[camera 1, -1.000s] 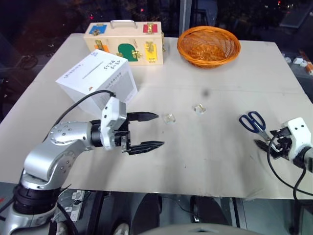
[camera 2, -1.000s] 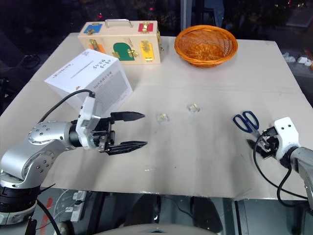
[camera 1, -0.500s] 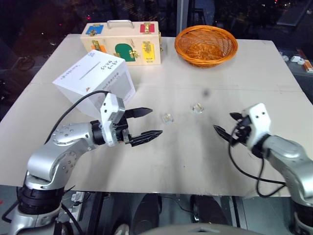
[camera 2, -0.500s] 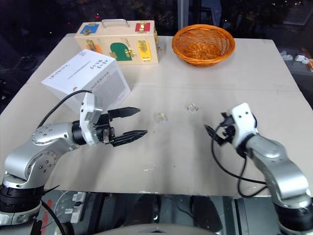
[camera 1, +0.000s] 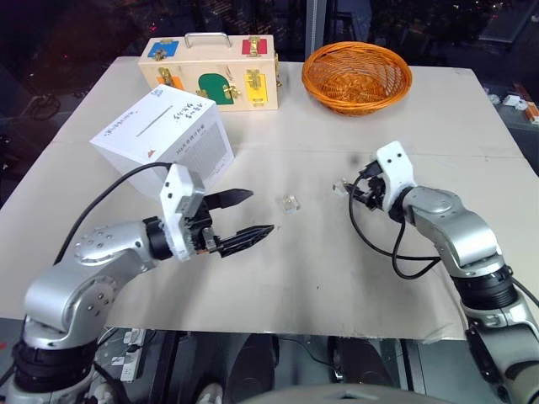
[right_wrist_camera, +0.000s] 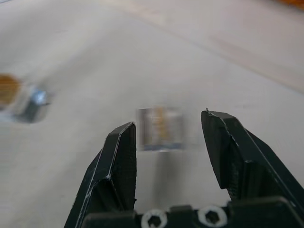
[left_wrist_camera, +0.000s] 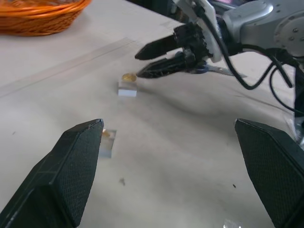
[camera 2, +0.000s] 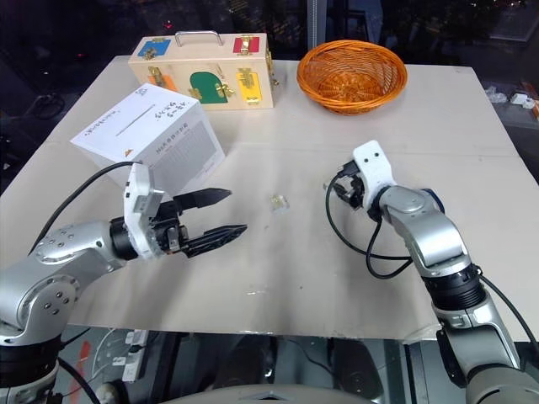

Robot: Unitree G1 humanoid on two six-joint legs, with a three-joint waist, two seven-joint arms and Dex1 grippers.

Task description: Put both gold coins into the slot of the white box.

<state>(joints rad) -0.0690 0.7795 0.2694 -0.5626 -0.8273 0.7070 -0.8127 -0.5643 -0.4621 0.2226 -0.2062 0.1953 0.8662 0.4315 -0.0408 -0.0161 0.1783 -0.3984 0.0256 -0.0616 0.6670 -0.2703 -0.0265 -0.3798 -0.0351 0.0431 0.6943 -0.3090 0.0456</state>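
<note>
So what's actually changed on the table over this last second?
The right gripper swung from the table's right edge, near the scissors, in toward the middle; its fingers have narrowed and now sit at the clear block carrying a gold coin, nothing gripped yet. The left gripper hovers open much as before. The white box, wooden case, basket and the other clear block stayed put.

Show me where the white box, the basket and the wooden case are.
white box (camera 1: 143, 126), left eye view, on its top face by the slot.
basket (camera 1: 357, 87), left eye view, on its front woven wall.
wooden case (camera 1: 215, 80), left eye view, on its front panel.
</note>
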